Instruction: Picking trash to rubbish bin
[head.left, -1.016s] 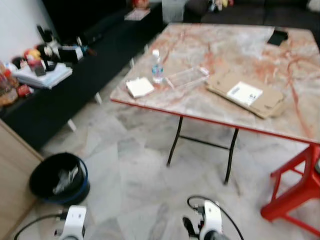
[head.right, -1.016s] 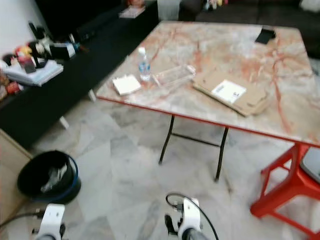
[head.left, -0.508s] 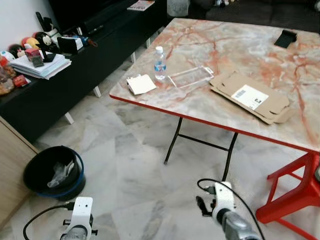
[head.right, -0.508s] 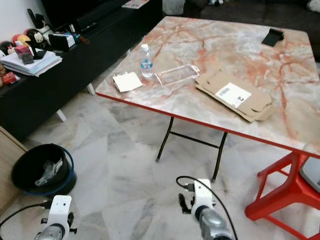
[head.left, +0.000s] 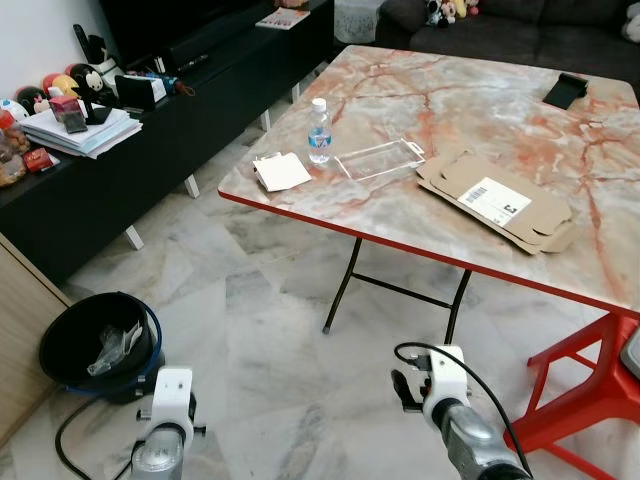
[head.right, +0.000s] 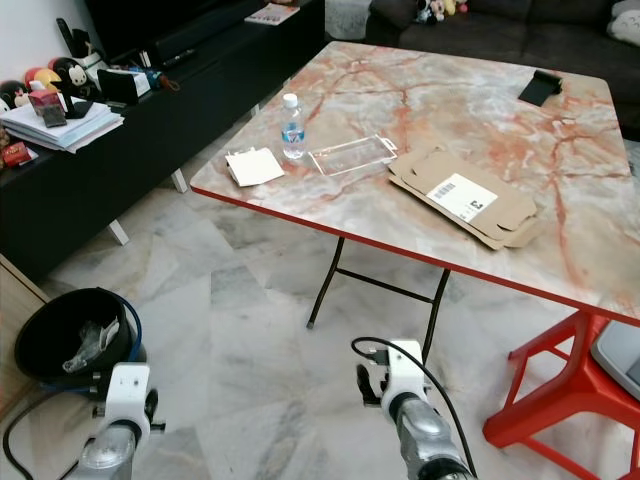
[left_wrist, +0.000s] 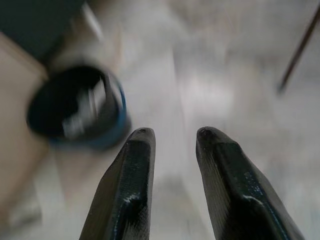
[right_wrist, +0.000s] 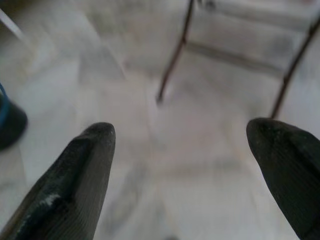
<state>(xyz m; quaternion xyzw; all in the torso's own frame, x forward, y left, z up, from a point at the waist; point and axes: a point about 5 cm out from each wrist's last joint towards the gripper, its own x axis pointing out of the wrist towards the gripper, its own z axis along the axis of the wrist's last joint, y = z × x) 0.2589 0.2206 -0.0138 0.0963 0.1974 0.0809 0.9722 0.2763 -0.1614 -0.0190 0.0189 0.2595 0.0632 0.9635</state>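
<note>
Both wrist views are blurred: the bin (left_wrist: 75, 114) is a dark smear, its contents unreadable. The table (head.left: 600, 150) runs off the right edge. The stool (head.left: 590, 385) is cut off at the corner. The print on the bottle (head.left: 319, 131) label is too small to read.

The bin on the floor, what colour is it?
Black bin with a blue band, clearest in the left eye view.

Grey marble tile floor (head.left: 250, 340), marble-top folding table (head.left: 470, 110), long black cabinet (head.left: 150, 150), red stool (head.left: 585, 400)
</note>
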